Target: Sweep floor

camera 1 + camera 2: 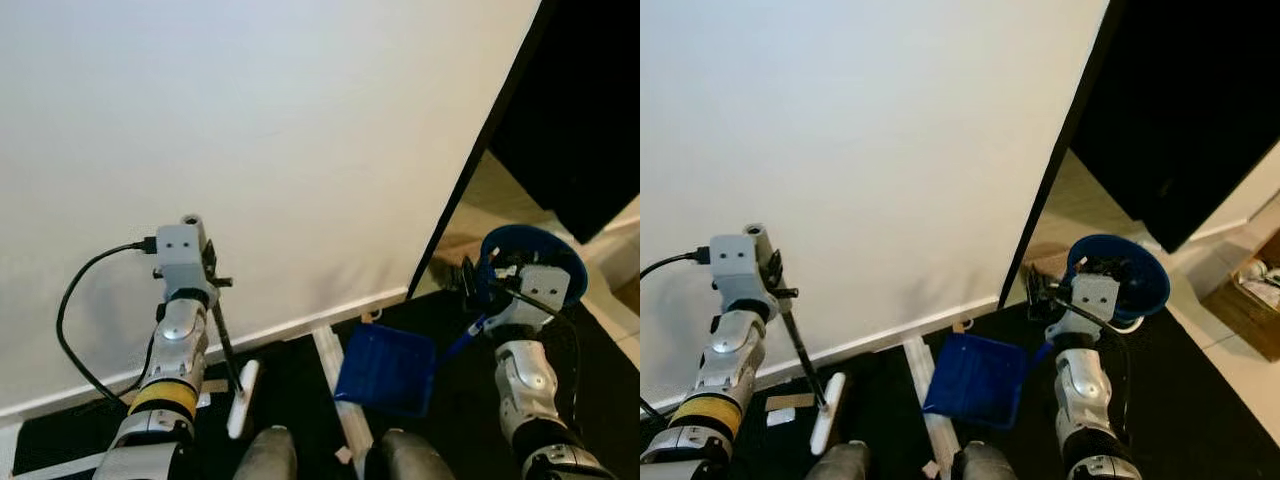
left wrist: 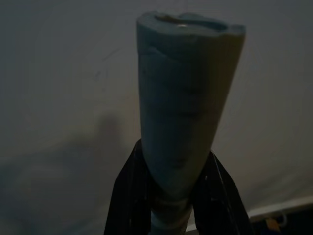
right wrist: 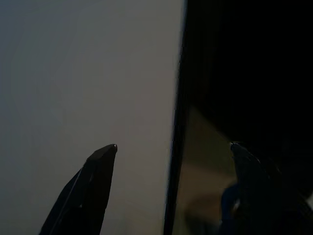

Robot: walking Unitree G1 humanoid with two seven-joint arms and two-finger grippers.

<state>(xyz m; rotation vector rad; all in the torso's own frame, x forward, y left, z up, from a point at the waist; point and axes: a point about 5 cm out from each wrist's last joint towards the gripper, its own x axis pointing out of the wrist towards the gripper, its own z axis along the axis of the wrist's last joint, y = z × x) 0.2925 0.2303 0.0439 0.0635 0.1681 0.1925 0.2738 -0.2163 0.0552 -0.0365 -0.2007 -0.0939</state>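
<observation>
So the left hand (image 2: 171,196) grips the broom (image 1: 240,398) to sweep, and the right hand (image 3: 171,156), its fingers apart, is empty, while the dustpan (image 1: 388,368) lies on the floor.

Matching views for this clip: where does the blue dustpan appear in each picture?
Left eye view: blue dustpan, lower centre, on the dark floor.
Right eye view: lower centre, left of the right arm.
Left wrist view: not in it.
Right wrist view: cannot tell.
Shared landmark: white baseboard behind the pan.
</observation>
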